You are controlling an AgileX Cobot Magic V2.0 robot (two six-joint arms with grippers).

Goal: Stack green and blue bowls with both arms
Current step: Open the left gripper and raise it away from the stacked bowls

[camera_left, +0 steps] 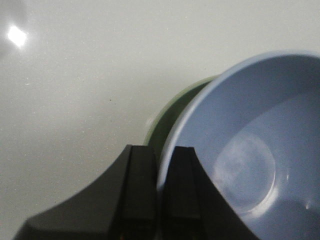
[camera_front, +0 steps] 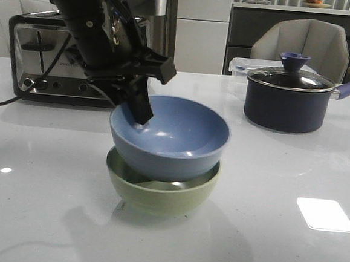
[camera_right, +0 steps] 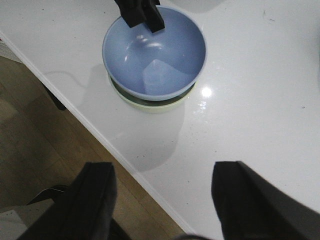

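Blue bowl [camera_front: 174,140] sits tilted in the green bowl [camera_front: 161,196]; our left gripper [camera_left: 159,200] pinches its rim, our right gripper [camera_right: 162,200] hangs wide. Releasing crookedly, we think, could tip it out.

I see the blue bowl [camera_front: 177,140] sitting upright inside the green bowl [camera_front: 161,193], a bit tilted, near the middle of my table.

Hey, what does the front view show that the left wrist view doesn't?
Only the front view shows the toaster, the dark saucepan and the whole stack from the side. Only the left wrist view shows up close that one of the left gripper's fingers is outside the blue rim and the other inside. Both show the blue bowl resting in the green bowl on the white table.
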